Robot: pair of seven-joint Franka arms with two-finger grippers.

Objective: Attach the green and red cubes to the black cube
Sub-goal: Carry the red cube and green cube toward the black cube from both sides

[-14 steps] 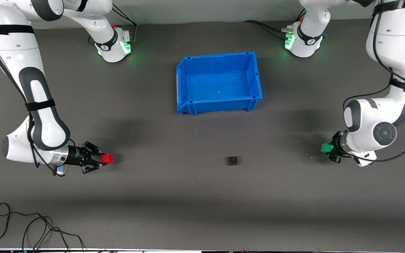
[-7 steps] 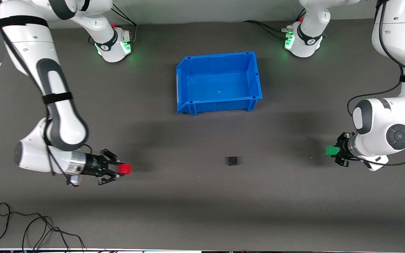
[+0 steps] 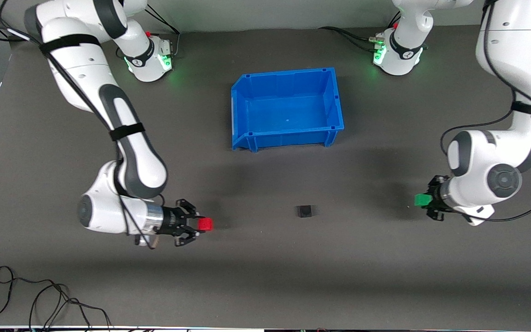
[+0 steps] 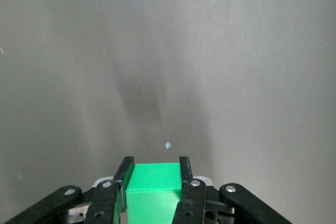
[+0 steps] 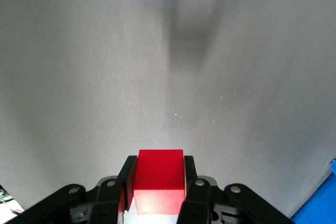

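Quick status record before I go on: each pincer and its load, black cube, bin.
right pincer: shut on red cube, above the table toward the right arm's end
left pincer: shut on green cube, above the table toward the left arm's end
black cube: alone on the table, nothing attached
bin: empty, farther from the camera than black cube

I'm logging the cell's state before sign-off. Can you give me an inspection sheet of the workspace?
Surface: dark grey table, no spills seen.
Job's things: red cube in the right gripper; green cube in the left gripper; black cube alone on the table between them, nothing attached.
Clutter: blue bin, nothing in it.
Grippers: both jaws shut on their cubes, held above the table.
Cables: loose black cable at the table's near edge, right arm's end.
Surroundings: pale wall behind the table, floor with a few small things past its left edge.
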